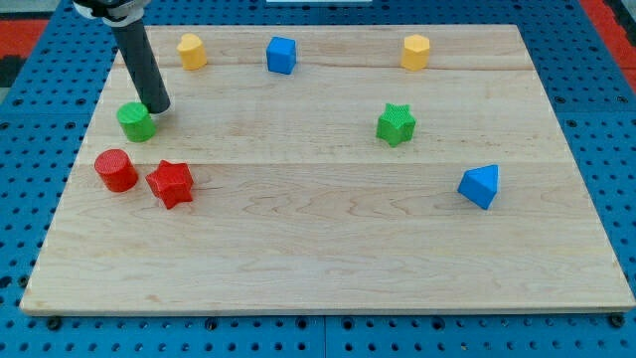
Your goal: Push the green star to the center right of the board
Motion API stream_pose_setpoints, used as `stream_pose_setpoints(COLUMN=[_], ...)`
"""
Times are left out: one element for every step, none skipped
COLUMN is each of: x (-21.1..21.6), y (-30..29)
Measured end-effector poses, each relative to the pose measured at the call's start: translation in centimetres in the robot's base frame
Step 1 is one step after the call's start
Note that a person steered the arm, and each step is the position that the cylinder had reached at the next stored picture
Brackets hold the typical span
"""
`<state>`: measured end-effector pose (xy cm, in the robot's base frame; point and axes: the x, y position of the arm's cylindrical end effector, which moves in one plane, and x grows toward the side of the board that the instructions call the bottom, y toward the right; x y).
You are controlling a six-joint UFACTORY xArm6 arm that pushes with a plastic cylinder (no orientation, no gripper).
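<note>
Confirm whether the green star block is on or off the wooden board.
On: the green star block sits flat on the wooden board, inside its edges.

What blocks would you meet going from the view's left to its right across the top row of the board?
Yellow block → blue cube → second yellow block. My tip sits lower, beside the green cylinder.

Tip at green cylinder, upper left of bench

My tip touches green cylinder; green star well apart, right of centre on bench; red cylinder beside red star.
</note>
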<state>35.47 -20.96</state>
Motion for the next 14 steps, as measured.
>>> stream_pose_setpoints(x=[0.0,0.4,0.6,-0.5,0.2,1.2,2.3,3.3,3.3,4.3,4.4,4.4,4.4,4.4], y=[-1.2,-3.5,-0.1,6.8,10.5,21.0,26.4,27.2,33.4,28.8,24.7,22.2,22.9,27.1])
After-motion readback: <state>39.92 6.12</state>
